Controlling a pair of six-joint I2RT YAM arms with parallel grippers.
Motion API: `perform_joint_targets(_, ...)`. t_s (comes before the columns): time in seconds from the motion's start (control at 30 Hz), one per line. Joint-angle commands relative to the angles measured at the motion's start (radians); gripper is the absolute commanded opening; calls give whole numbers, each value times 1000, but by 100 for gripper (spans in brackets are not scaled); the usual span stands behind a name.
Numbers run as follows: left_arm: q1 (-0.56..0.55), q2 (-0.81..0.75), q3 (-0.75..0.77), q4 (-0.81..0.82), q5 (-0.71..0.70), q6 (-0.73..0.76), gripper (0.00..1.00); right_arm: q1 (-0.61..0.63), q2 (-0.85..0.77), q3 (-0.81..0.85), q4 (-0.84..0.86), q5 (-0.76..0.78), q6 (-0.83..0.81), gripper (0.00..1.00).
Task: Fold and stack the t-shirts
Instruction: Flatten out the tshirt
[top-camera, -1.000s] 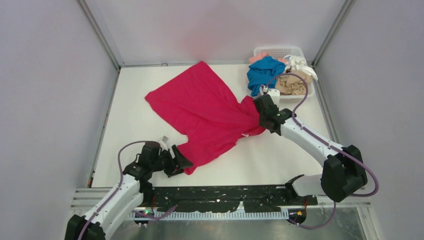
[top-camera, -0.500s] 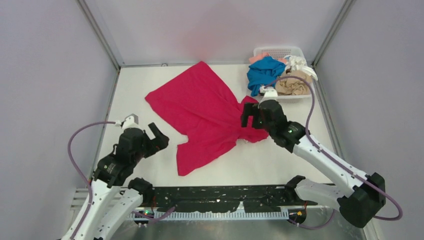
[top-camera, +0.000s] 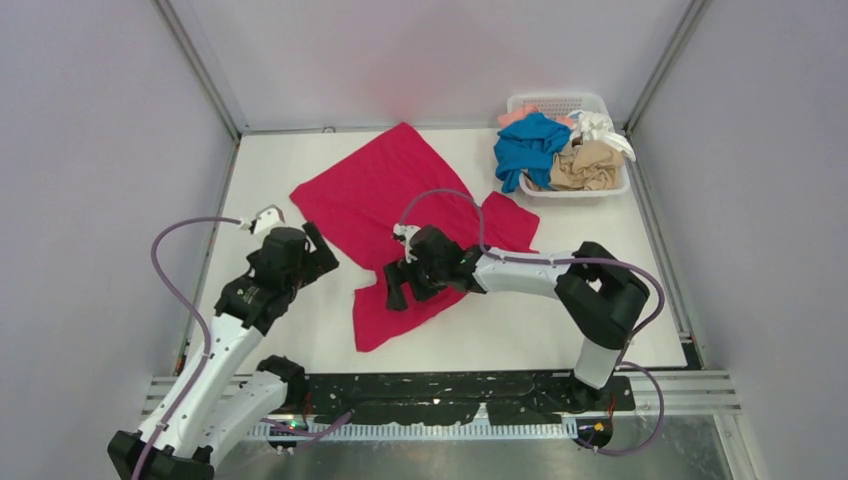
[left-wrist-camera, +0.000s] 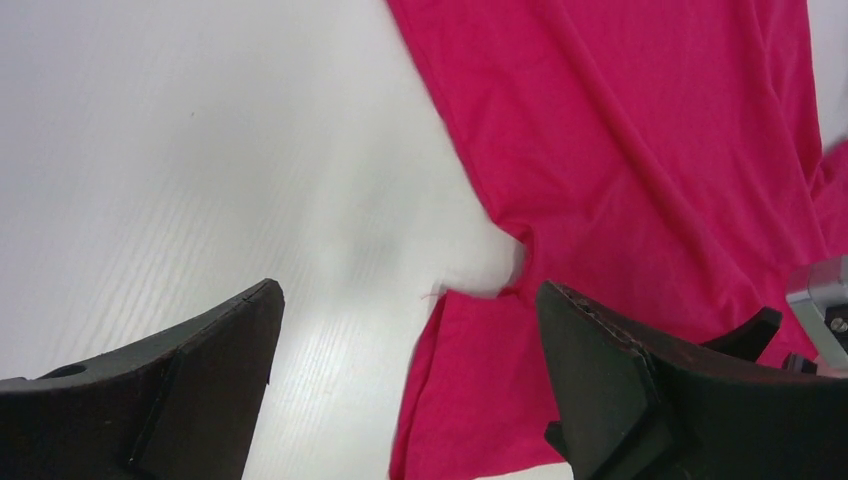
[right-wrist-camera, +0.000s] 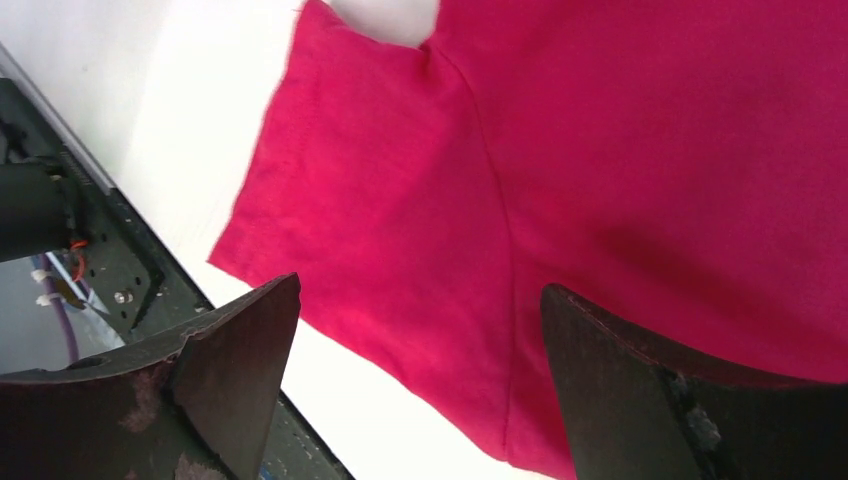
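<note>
A bright magenta-red t-shirt (top-camera: 400, 200) lies spread on the white table, one sleeve pointing toward the near edge. My left gripper (top-camera: 316, 250) hovers open just left of the shirt; in its wrist view the shirt (left-wrist-camera: 640, 150) fills the right side, and the left gripper (left-wrist-camera: 407, 292) holds nothing. My right gripper (top-camera: 395, 286) hangs open above the near sleeve, and the right wrist view shows that gripper (right-wrist-camera: 420, 288) empty over the shirt (right-wrist-camera: 600, 150). Blue (top-camera: 527, 145), tan (top-camera: 587, 165), white (top-camera: 603, 125) and peach-pink (top-camera: 517, 114) t-shirts sit crumpled in the basket.
A white lattice basket (top-camera: 560, 101) stands at the back right corner. Grey walls enclose the table on three sides. A black perforated rail (top-camera: 450, 385) runs along the near edge, also seen as the rail (right-wrist-camera: 110, 290) in the right wrist view.
Both grippers opened and let go of the magenta-red shirt. The left arm lifted and pulled back left. The right arm swung left across the shirt to its near sleeve.
</note>
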Motion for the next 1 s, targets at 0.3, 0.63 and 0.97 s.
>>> perform_joint_targets(0.3,105,45,-29,189,17,50,100,-337,-257,-461,-33,76,50,95)
perform_joint_targets(0.63,127,90,-82,171,74,64,100,-638,-482,-416,-221,266,39,95)
perform_joint_targets(0.97,365,425,-27,460,535,92,88,-338,-799,-378,-265,447,-130,95)
